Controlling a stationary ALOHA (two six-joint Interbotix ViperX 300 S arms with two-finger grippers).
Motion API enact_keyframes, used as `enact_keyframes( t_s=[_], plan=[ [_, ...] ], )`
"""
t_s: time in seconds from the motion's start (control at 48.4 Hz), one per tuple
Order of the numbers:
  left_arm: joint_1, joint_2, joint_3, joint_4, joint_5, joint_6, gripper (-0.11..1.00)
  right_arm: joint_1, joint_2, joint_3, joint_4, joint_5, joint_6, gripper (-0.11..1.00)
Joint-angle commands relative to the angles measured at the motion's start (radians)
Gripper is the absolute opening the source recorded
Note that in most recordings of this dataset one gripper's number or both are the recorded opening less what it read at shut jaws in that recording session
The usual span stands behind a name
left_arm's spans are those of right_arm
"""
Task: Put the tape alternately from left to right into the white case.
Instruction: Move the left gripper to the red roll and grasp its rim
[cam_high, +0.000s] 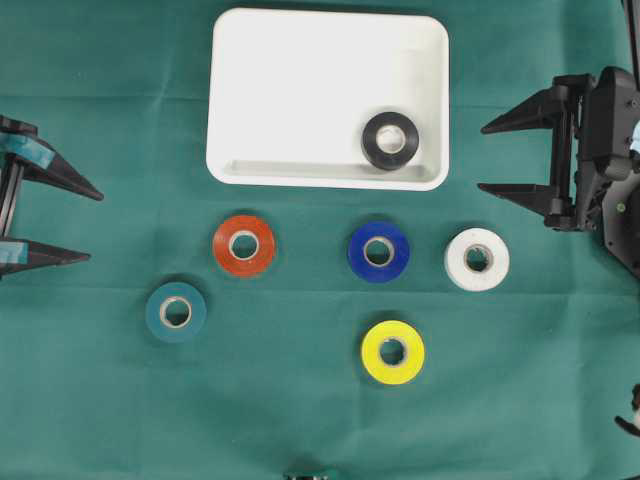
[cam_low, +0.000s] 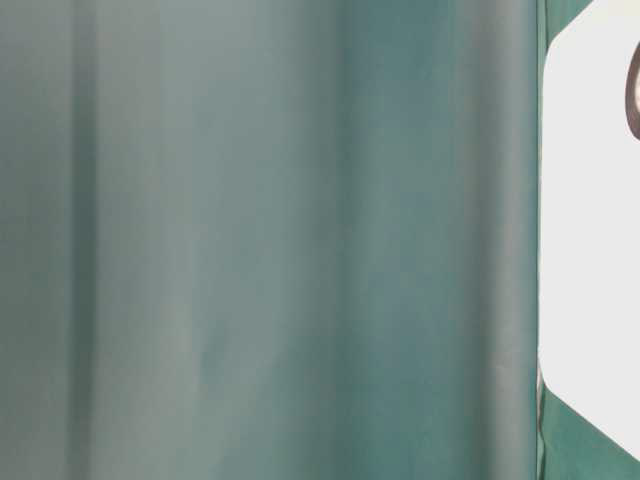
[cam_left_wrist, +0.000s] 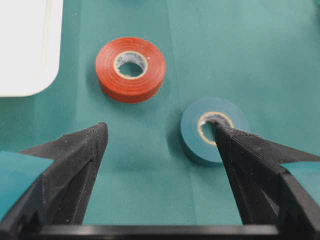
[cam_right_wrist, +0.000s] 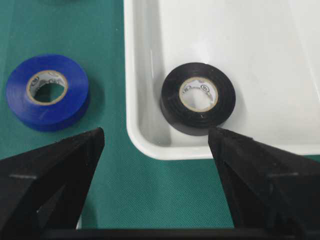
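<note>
The white case (cam_high: 300, 90) lies at the back of the green cloth, with the black tape (cam_high: 390, 140) flat in its near right corner. In front of it lie the red tape (cam_high: 244, 245), blue tape (cam_high: 378, 251), white tape (cam_high: 477, 259), teal tape (cam_high: 176, 312) and yellow tape (cam_high: 392, 352). My left gripper (cam_high: 88, 226) stands open at the left edge, empty; in its wrist view (cam_left_wrist: 161, 131) the teal tape (cam_left_wrist: 200, 142) and red tape (cam_left_wrist: 130, 68) lie ahead. My right gripper (cam_high: 482, 157) is open, empty, just right of the case (cam_right_wrist: 235, 45); black tape (cam_right_wrist: 198, 98) and blue tape (cam_right_wrist: 48, 92) lie ahead.
A green cloth (cam_high: 100, 400) covers the whole table. The table-level view has a blurred green backdrop (cam_low: 250, 240) and the white case's (cam_low: 590, 220) edge. A small dark object (cam_high: 310, 474) pokes in at the front edge of the overhead view.
</note>
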Motion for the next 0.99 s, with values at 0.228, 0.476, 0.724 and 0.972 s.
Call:
enact_keyframes(
  t_s=[0.228,0.476,0.724,0.972],
  plan=[
    [-0.003,0.215,-0.100,0.003,-0.094,0.003,0.91,0.000,0.003,-0.012,-0.003,-0.012,-0.002,0.56],
    [-0.003,0.428,-0.229,0.003,-0.112,0.002,0.91,0.000,0.006,-0.009,-0.003,-0.014,-0.002,0.56],
    [0.000,0.611,-0.365,0.003,-0.112,0.005,0.91,0.002,0.006,-0.003,-0.003,-0.014,-0.002,0.56],
    [0.012,0.732,-0.446,0.003,-0.103,0.005,0.91,0.002,0.006,-0.002,-0.003,-0.014,-0.002,0.56]
  ],
)
